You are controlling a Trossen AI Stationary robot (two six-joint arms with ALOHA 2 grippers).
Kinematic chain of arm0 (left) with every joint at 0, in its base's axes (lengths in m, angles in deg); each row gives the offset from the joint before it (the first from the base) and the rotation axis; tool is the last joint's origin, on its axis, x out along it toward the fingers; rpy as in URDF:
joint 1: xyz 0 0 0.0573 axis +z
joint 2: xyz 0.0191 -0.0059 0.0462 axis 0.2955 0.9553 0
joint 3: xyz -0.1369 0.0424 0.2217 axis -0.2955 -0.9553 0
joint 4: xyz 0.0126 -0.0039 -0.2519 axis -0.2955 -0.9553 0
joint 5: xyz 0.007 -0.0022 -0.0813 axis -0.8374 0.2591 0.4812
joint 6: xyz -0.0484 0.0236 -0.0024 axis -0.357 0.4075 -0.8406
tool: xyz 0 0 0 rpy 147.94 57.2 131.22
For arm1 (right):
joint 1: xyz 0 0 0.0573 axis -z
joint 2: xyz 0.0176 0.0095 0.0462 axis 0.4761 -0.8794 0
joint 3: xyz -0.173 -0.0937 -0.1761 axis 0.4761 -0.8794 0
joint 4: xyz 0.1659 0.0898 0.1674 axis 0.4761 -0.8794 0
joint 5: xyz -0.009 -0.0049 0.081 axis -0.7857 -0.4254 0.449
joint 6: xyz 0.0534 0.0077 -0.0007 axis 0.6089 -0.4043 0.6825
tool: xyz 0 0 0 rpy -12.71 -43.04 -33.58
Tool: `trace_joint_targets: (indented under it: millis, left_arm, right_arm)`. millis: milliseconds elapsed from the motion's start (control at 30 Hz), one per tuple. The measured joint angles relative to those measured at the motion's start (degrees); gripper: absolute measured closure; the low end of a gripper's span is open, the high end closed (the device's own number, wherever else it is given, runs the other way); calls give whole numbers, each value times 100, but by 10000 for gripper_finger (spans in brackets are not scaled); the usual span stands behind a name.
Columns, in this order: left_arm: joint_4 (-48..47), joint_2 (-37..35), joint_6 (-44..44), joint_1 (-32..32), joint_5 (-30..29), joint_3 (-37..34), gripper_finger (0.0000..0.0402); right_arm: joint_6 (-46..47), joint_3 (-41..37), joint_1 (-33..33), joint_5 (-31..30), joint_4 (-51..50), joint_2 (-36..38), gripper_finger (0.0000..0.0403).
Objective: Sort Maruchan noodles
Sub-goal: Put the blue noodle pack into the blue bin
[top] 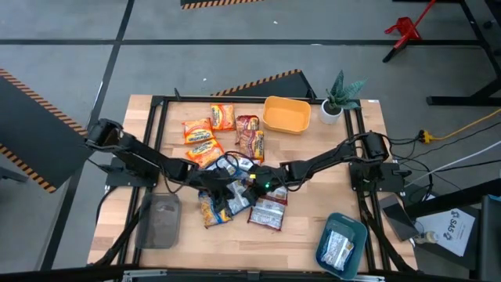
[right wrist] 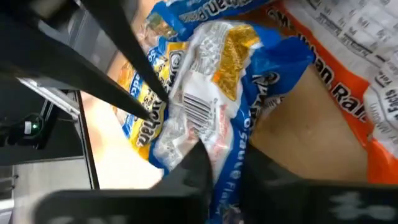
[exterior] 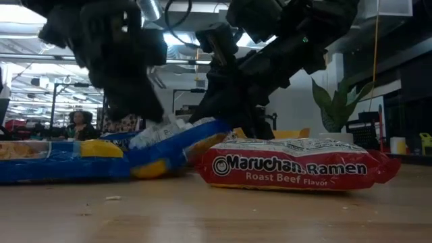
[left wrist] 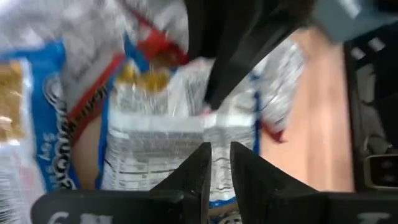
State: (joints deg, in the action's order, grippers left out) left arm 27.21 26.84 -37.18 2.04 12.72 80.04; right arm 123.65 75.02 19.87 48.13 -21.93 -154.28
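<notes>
Several blue-and-white Maruchan packets (top: 235,196) lie heaped at the table's middle. Both grippers meet over this heap. My left gripper (top: 221,190) comes from the left and is slightly open over a blue-and-white packet (left wrist: 161,143). My right gripper (top: 252,184) comes from the right and is shut on a crumpled blue packet (right wrist: 211,81). Orange packets (top: 205,133) and a red packet (top: 250,135) lie flat farther back. Another red packet (exterior: 297,169) lies flat near the front. My left gripper hovers over the packet's white printed back (left wrist: 219,134) with its two fingers slightly apart, with wrapper showing in the narrow gap. The fingers slant down from the table's left. The packet lies on the heap. My right gripper pinches the crumpled wrapper beside the barcode (right wrist: 202,121), slanting down from the table's right. The low view shows one end of a blue packet (exterior: 182,131) raised while its other end (exterior: 61,162) lies on the table.
A yellow bowl (top: 286,115) and a potted plant (top: 340,98) stand at the far right. A teal tray (top: 356,235) with a packet in it is at the near right, a grey tray (top: 160,221) at the near left. The two arms' fingers stand close together.
</notes>
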Motion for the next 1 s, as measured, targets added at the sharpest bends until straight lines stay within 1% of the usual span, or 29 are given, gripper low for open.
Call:
trace_joint_targets:
  millis: [33, 100, 233, 400, 533, 667, 767, 900, 1000]
  left_arm:
    - [-20, -133, -3, 14, -23, 2, 347]
    - [-118, -399, -3, 50, -24, 11, 347]
    - [-369, -975, 0, 160, -33, 11, 347]
    - [-470, -1605, 2, 302, -181, 13, 347]
    - [-478, -2012, 126, 436, -220, 13, 347]
    - [-483, -2357, 302, 559, -279, 13, 347]
    - [-516, -2525, 490, 666, -295, 11, 347]
    - [-511, -2635, 700, 825, -291, 15, 347]
    - [-491, -2633, 863, 948, -274, 15, 347]
  right_arm:
    - [0, 20, 0, 69, -29, 0, 389]
    - [13, 81, 13, 197, -80, -2, 397]
    - [24, 302, 55, 266, -225, 84, 392]
    - [-58, 501, 77, 259, -945, 473, 398]
    - [41, 574, 15, 319, -1795, 1017, 394]
    - [313, 574, -443, -130, -2994, 1791, 396]
    - [836, 574, -905, -541, -3920, 2375, 398]
    - [1589, 574, -1675, -1116, -5053, 3108, 393]
    - [1595, 574, -2278, -1066, -5889, 3489, 394]
